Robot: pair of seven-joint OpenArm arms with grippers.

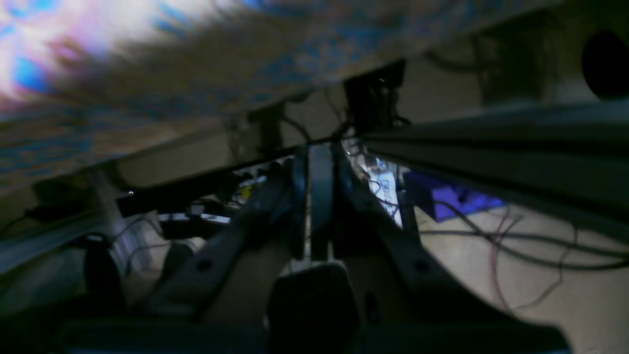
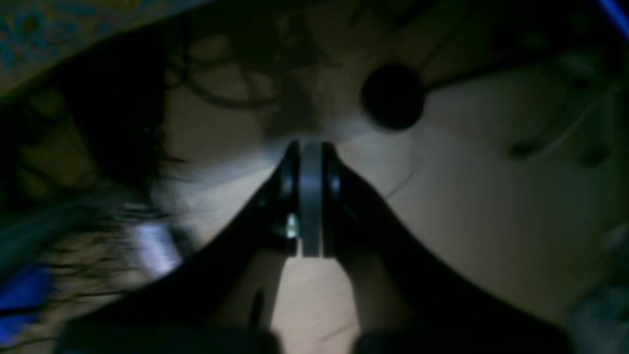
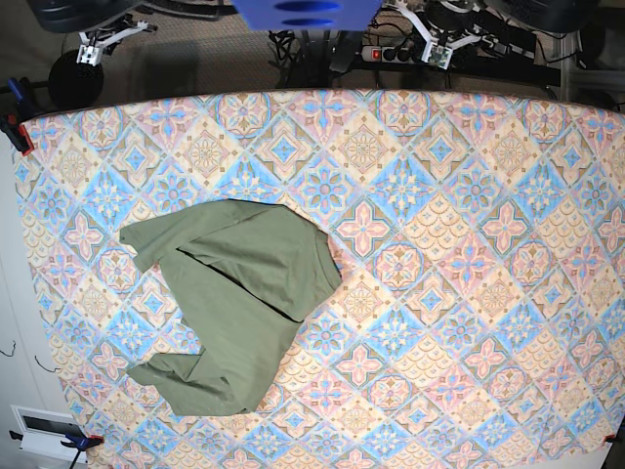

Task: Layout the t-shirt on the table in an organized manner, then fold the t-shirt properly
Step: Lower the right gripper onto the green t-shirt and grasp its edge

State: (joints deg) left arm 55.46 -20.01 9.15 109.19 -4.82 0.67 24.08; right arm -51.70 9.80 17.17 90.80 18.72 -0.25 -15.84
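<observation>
Both sets of jaws are pressed together with nothing between them. On my left wrist feed the left gripper (image 1: pixel 314 196) has its pads shut flat against each other, and the right gripper (image 2: pixel 310 196) looks the same on its own feed. Neither camera shows the t-shirt. Both look past the fingertips at floor, loose cables (image 1: pixel 516 246) and the underside edge of the table (image 1: pixel 196 88), so I judge the arms are in motion off the near edge, clear of the work surface. That suits free travel, with nothing carried and nothing in the way.

From the overhead view, the two grippers sit just beyond the top edge of the patterned cloth, the left gripper (image 3: pixel 437 54) on that view's right and the right gripper (image 3: pixel 91 54) on its left. They are well apart from each other and from the garment.

Further out on the table (image 3: pixel 469 244), the t-shirt (image 3: pixel 239 303) lies in the left half, well clear of every edge. It is not laid out. The body is doubled over itself, one sleeve sticks out toward the upper left, and the lower part is bunched and wrinkled near the bottom left. I'd say the layout step hasn't begun. The right arm has the shorter reach, and the shirt needs spreading flat before any fold.
</observation>
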